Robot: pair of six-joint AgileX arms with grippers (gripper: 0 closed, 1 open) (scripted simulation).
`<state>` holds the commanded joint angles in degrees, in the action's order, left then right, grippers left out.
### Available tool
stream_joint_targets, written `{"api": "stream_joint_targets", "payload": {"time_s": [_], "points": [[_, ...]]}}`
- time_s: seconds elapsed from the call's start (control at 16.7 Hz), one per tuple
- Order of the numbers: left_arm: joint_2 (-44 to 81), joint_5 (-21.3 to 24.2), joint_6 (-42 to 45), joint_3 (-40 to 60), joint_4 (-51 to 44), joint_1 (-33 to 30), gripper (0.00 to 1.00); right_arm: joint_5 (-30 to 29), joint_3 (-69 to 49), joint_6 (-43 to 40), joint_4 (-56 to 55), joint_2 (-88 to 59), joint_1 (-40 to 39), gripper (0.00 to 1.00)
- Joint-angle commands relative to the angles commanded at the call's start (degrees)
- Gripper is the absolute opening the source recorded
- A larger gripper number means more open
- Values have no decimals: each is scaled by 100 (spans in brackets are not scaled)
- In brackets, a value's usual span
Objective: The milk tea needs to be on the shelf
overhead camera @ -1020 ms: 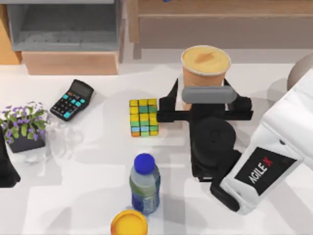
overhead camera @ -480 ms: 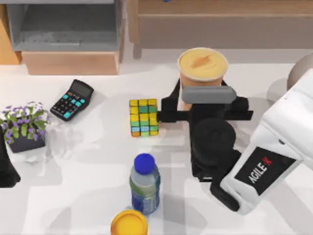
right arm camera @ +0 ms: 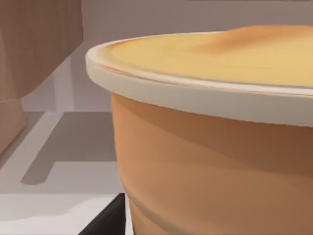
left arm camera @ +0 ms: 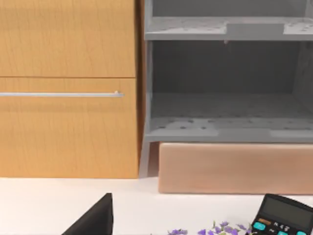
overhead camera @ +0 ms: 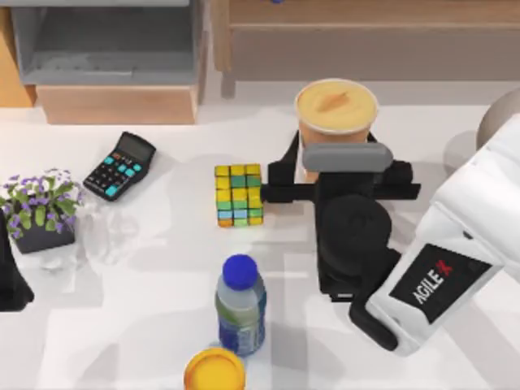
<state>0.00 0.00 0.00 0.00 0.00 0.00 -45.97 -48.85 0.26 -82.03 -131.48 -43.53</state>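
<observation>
Rendered office-like desk setting around me, white surface (overhead camera: pixel 146 325), black calculator with teal keys (overhead camera: pixel 119 166), potted purple flowers (overhead camera: pixel 39 207), orange-wood drawer cabinet (left arm camera: pixel 68 88), grey-lined cubby (left arm camera: pixel 225 88)

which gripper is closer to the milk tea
Right. The right gripper is at the milk tea, a finger on either side of the cup. The left arm sits parked at the table's far left edge.
</observation>
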Motion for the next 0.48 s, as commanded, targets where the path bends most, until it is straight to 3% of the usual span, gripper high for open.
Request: {"api": "stream_joint_targets", "payload": {"time_s": [0.48], "points": [[0, 0, 0, 0, 0, 0, 100, 8, 20, 10, 68, 82, -17, 0]]}}
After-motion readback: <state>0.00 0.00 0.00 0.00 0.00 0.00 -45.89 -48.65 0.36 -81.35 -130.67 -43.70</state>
